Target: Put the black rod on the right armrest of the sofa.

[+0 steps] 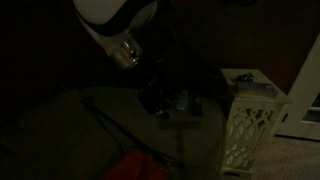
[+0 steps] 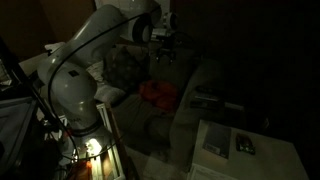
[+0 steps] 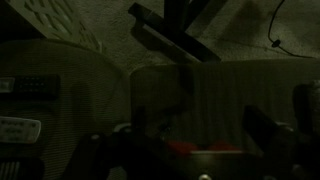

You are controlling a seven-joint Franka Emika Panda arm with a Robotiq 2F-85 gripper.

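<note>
Room: very dim; you are working over the sofa point(image 1: 55, 125), with a white lattice table point(image 1: 250, 120) standing beside it.
Rod: the black rod point(image 1: 108, 124) shows only as a faint thin line in an exterior view. It seems to lie on the seat, but it is too dark to be sure.
Rod axis: it slants across the cushion, one end toward the sofa back and the other toward a red object point(image 1: 135, 165) at the front.
Rod from gripper: lower than the gripper point(image 1: 160, 97) and off to one side, apart from it.
Gripper: in the wrist view the fingers point(image 3: 262, 135) are spread wide and hold nothing.
Arm pose: arched high from the base, wrist bent downward, hand hanging above the seat near a thin T-shaped stand point(image 3: 175, 35).
Wrist view: you cannot pick the rod out with confidence here.
Next move, as a judgement: carry the hand sideways to the rod, turn the wrist so the jaws cross its long axis, then descend.
</note>
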